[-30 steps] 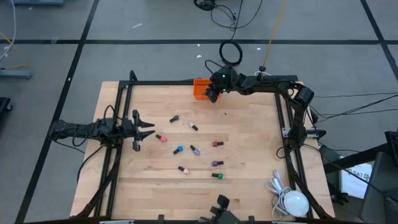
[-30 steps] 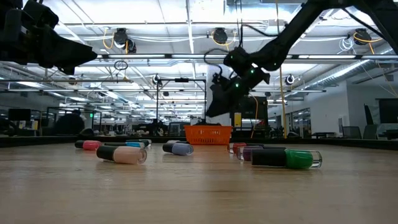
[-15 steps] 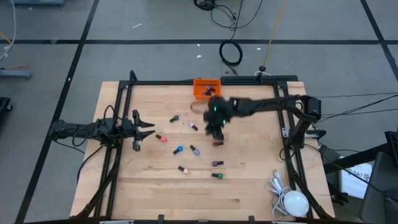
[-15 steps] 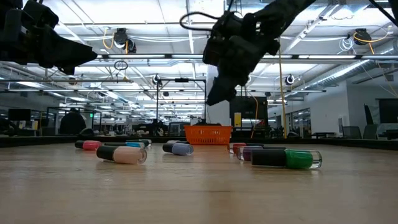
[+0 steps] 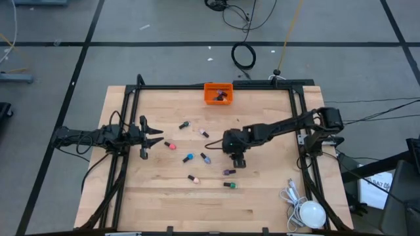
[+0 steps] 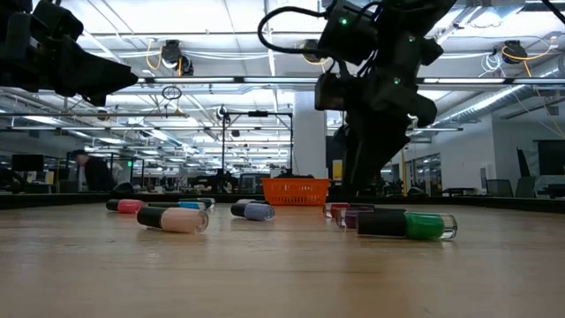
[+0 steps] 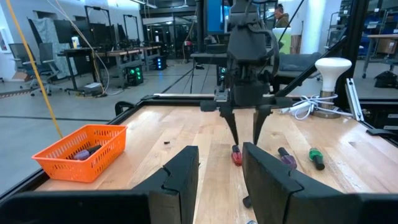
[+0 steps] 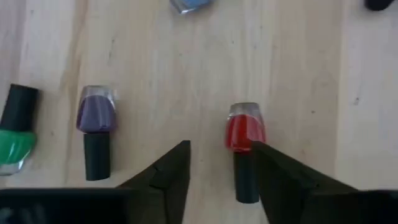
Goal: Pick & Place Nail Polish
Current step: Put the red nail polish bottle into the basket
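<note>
Several small nail polish bottles lie on their sides on the wooden table. A red one with a dark cap lies under my right gripper. That gripper is open and points down, its fingertips just above the red bottle, which lies nearer one finger. A purple bottle and a green one lie beside it. The orange bin at the far edge holds a few bottles. My left gripper waits open at the table's left side.
Other bottles lie toward the table's left of my right gripper: a blue one, a pink one and a peach one. A white lamp-like object with a cable sits at the near right corner. Black frame rails border the table.
My right gripper has swung from above the orange bin at the far edge toward the near edge. It has come down over the red bottle in the middle of the table. No bottle on the table has moved.
</note>
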Controlling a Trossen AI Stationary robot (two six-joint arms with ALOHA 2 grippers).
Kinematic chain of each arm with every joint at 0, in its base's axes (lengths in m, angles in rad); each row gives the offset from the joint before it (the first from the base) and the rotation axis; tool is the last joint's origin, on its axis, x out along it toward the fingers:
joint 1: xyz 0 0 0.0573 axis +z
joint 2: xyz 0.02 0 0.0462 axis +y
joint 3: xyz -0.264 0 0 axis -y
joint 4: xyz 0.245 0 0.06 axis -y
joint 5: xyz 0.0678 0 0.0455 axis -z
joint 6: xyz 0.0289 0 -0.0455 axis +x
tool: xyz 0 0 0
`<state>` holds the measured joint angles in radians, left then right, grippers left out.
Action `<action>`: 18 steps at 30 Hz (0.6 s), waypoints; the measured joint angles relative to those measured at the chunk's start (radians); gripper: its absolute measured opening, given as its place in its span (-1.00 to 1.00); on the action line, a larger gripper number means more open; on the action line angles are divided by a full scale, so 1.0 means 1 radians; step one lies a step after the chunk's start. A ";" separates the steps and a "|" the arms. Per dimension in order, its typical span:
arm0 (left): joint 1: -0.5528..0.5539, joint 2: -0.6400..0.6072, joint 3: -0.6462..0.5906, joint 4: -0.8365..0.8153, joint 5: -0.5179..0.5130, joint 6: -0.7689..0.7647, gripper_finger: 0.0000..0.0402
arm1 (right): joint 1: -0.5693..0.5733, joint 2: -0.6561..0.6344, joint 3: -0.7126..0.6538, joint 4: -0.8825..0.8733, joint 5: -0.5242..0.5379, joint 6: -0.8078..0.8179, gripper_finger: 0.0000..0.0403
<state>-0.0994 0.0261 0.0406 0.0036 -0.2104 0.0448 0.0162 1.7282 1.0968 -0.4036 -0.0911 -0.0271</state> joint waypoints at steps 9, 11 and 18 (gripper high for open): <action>0.000 0.000 0.000 0.000 0.000 0.000 -0.38 | -0.001 -0.002 -0.052 0.048 0.039 0.012 0.24; 0.000 0.000 0.000 0.000 0.000 0.000 -0.38 | -0.001 0.003 -0.097 0.121 0.037 0.012 0.24; 0.000 0.000 0.000 0.000 0.000 0.000 -0.38 | -0.001 -0.002 -0.197 0.241 0.039 0.016 0.16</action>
<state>-0.0997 0.0261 0.0403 0.0036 -0.2104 0.0448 0.0151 1.7265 0.8997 -0.1626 -0.0521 -0.0113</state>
